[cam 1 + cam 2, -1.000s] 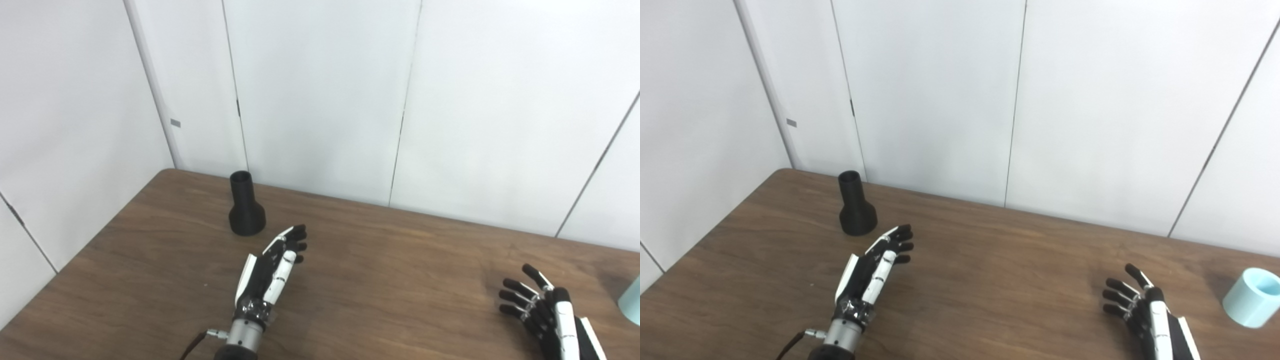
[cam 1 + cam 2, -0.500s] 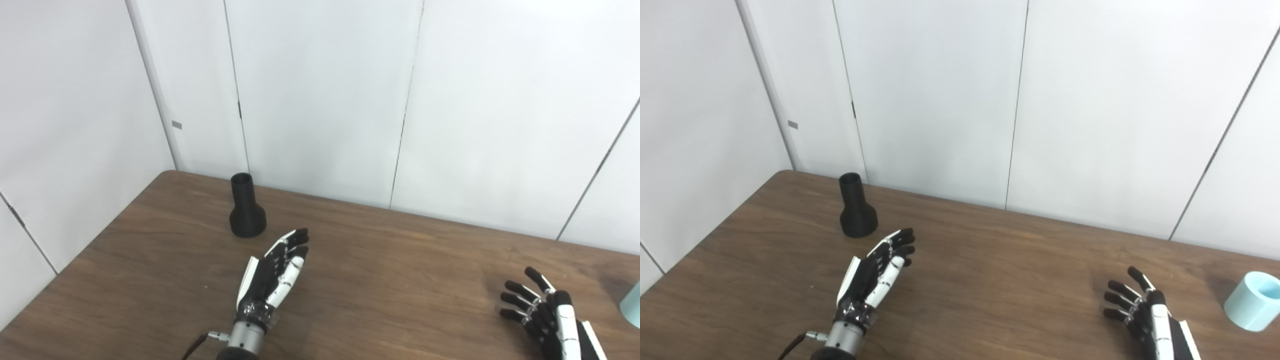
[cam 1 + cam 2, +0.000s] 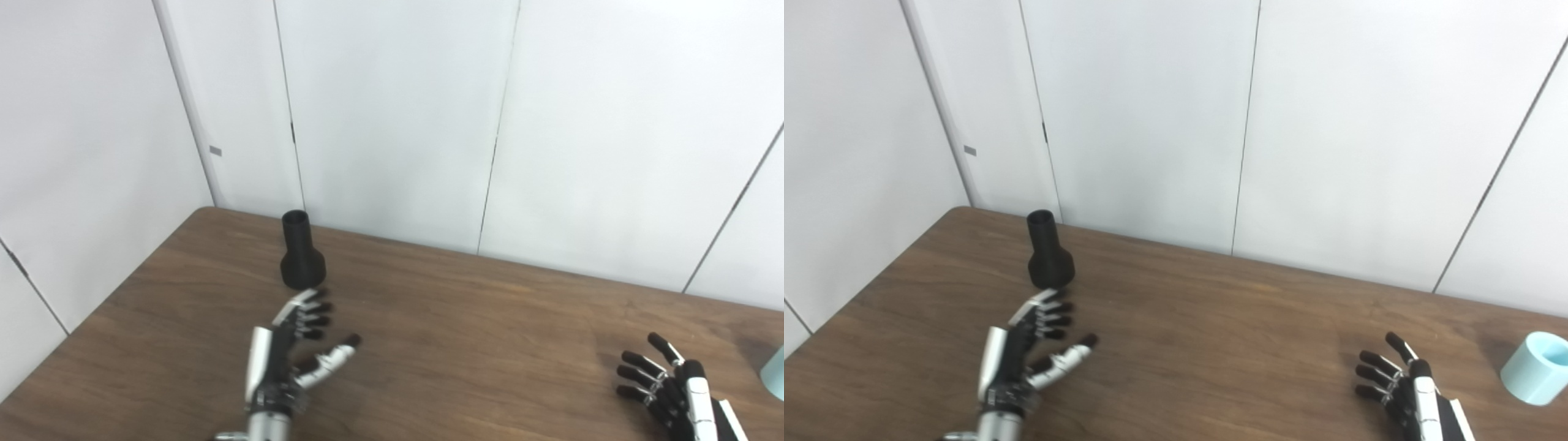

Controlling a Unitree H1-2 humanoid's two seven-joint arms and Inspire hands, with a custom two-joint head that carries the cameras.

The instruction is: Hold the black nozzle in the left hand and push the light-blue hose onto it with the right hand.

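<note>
Across the upper half of the frame run the white wall panels (image 3: 392, 110), with dark vertical seams and a small grey tag at upper left. Below them, filling the lower half, is the brown wood-grain table (image 3: 465, 318); its left corner sits at left of centre, its far edge slanting down toward the right.

Left hand (image 3: 288, 355): enters from the bottom edge, left of centre, held edge-up over the table. Fingers (image 3: 312, 309) extended and slightly fanned, pointing up-frame toward the nozzle; thumb swung out to the right, well apart from the fingers. Holds nothing. Fingertips just below the nozzle's base in the frame; whether they touch it cannot be told from either view.

Right hand (image 3: 1409, 389): lower right corner, partly cut off by the bottom edge. Dark fingers spread apart and gently curled, pointing up and left. Holds nothing. Well apart from the hose piece to its right.

Black nozzle (image 3: 300, 254): stands upright on the table near the far left corner, wide flared base down, narrow open neck up. Free of both hands.

Light-blue hose (image 3: 1536, 367): a short, wide tube section at the far right edge of the table, standing upright with its open end facing up. In the left eye view only a sliver of it shows at the right border. Far across the table from the nozzle.
</note>
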